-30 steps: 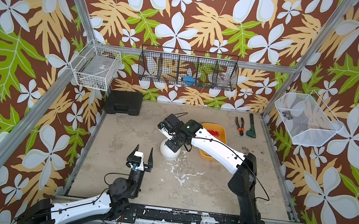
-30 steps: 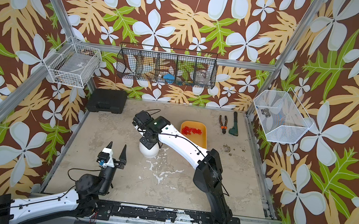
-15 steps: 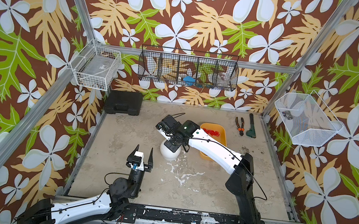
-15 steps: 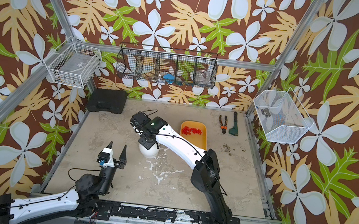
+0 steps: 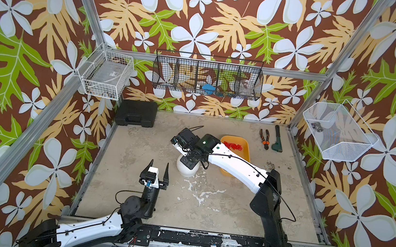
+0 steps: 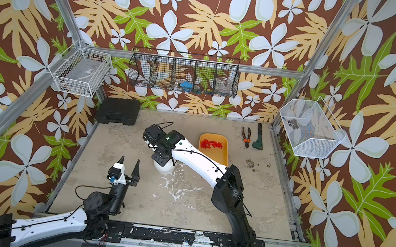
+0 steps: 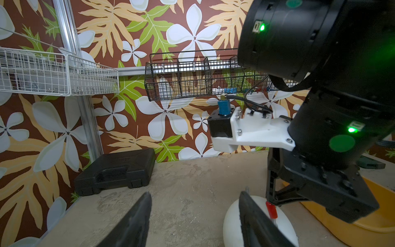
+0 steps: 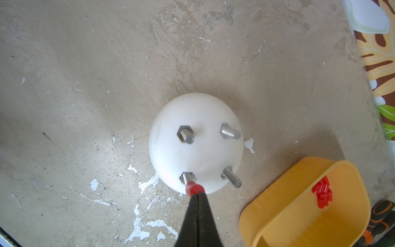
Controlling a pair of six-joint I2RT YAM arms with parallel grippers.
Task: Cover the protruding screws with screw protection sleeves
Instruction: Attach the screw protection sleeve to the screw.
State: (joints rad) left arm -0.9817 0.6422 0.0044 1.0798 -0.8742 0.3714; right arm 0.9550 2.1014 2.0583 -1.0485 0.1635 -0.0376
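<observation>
Found the right tool [image 8: 197, 194] clamped shut on one small bright red cylindrical plastic sleeve [image 8: 193, 189], pinched at its upper end only, lower mouth clear of the fingers. Placed that sleeve at the tip of a thin grey metal screw [image 8: 186, 177] on the white rounded dome [image 8: 198, 154], near the middle of the scuffed beige table [image 5: 207, 206]; could not tell how far down the screw. Read the sleeve's long axis in the left wrist view as near upright, slightly tilted, mouth downward, roughly in line with the screw. Counted three other grey screws [image 8: 187, 136] bare, splayed outward from the dome rather than parallel. Judged the sleeve light, slightly yielding and apt to twist out of a tip pinch; best taken across the closed end and pushed along the screw's own lean. Judged the screw stiff, the dome possibly free to slide. Spotted the spare red sleeves [image 5: 233, 146] in a yellow plastic tray [image 5: 245, 157] at about 2 o'clock from the dome in both top views. Noted the left tool [image 5: 159, 163] at about 9 o'clock, spread open and empty.
</observation>
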